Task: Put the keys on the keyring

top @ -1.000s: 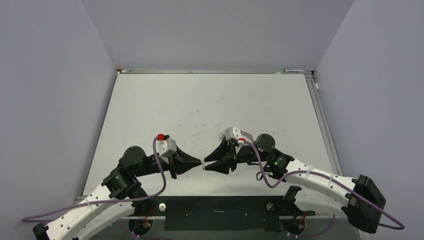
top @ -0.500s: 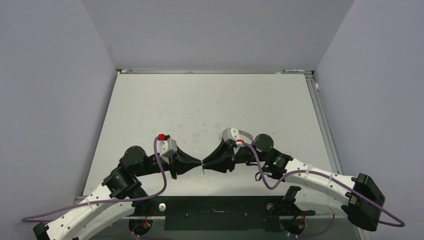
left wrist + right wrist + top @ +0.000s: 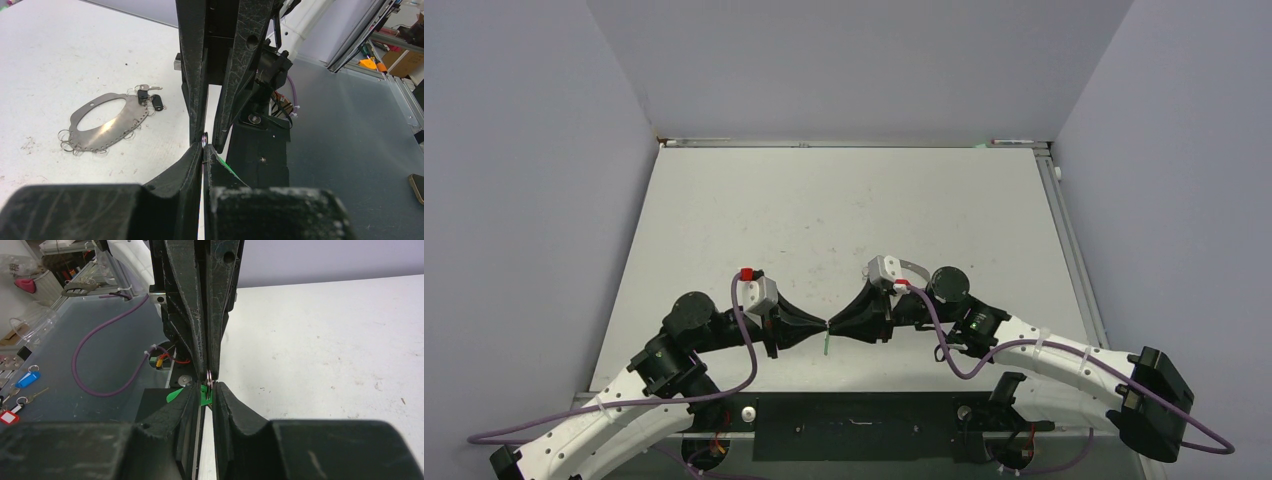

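My left gripper [image 3: 821, 327] and right gripper [image 3: 833, 326] meet tip to tip well above the table, near its front edge. Between the tips is a small silver split ring [image 3: 209, 379], also seen in the left wrist view [image 3: 204, 142]. The green-headed key [image 3: 825, 343] hangs from it toward the near side [image 3: 173, 396]. The left gripper [image 3: 203, 147] is shut on the ring. The right gripper [image 3: 209, 386] is closed around it with a narrow gap. The keyring [image 3: 107, 136], a flat oval metal loop edged with small rings, lies on the table with dark-headed keys [image 3: 150, 101] attached.
The white table [image 3: 824, 200] has grey walls on three sides. The black base plate [image 3: 864, 425] and purple cables [image 3: 100, 375] lie at the near edge. Spare key tags [image 3: 27, 380] sit off the table.
The right gripper has shifted slightly left, closing against the left gripper's tips. The green key now hangs in view below the tips. The left arm has stayed still.
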`<state>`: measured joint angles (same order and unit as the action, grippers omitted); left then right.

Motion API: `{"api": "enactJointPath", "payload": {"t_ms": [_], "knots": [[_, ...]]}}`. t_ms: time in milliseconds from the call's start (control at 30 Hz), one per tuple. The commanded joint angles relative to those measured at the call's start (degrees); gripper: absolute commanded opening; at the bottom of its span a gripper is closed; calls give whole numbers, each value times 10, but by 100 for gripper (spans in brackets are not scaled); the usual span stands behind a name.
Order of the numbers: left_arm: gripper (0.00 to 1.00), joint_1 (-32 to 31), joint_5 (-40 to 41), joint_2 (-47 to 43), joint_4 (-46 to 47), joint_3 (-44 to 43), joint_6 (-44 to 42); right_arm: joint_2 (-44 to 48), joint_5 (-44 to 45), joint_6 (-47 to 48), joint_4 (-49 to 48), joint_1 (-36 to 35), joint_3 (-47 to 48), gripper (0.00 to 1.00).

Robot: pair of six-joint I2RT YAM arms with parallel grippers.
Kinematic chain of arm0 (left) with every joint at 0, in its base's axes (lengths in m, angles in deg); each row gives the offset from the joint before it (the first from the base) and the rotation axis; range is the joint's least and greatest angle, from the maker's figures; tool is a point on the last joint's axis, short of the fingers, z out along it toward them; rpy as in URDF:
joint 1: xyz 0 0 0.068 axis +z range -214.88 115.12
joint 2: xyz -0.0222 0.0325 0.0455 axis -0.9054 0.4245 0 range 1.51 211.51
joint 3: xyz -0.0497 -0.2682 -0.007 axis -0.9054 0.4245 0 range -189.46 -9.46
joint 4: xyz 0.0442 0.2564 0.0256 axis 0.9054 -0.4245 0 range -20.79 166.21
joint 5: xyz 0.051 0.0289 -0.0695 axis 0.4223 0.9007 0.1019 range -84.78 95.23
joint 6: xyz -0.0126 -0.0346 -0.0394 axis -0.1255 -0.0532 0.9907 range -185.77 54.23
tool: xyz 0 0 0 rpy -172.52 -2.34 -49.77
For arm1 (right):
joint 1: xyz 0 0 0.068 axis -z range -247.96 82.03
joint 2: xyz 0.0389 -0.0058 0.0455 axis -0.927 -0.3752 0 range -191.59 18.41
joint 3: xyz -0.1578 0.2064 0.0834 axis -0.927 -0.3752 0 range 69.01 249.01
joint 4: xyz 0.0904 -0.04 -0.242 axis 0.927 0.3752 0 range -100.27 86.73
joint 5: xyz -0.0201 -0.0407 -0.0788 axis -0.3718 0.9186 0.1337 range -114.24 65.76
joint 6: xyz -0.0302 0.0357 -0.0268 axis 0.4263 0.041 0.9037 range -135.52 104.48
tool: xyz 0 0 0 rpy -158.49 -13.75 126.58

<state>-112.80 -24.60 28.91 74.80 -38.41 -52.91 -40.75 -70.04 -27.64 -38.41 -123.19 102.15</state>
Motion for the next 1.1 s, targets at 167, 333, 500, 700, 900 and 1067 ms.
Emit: {"api": "enactJointPath", "payload": {"t_ms": [167,333,500,700,900,1067], "knots": [[0,2,1,-4,22,-6,-4,-8,-2,14,-16,-6,25,5],[37,4,20,-5,16,-5,-6,3,30,22,-5,-5,19,5],[62,5,91,-24,-5,-2,-17,49,129,47,45,-4,5,5],[84,28,244,-6,-45,-2,5,125,278,63,100,-2,-21,5],[86,86,208,95,-41,-29,9,170,484,53,152,6,-32,5],[77,85,237,230,-44,-80,-48,198,606,34,192,31,-37,5]]}}
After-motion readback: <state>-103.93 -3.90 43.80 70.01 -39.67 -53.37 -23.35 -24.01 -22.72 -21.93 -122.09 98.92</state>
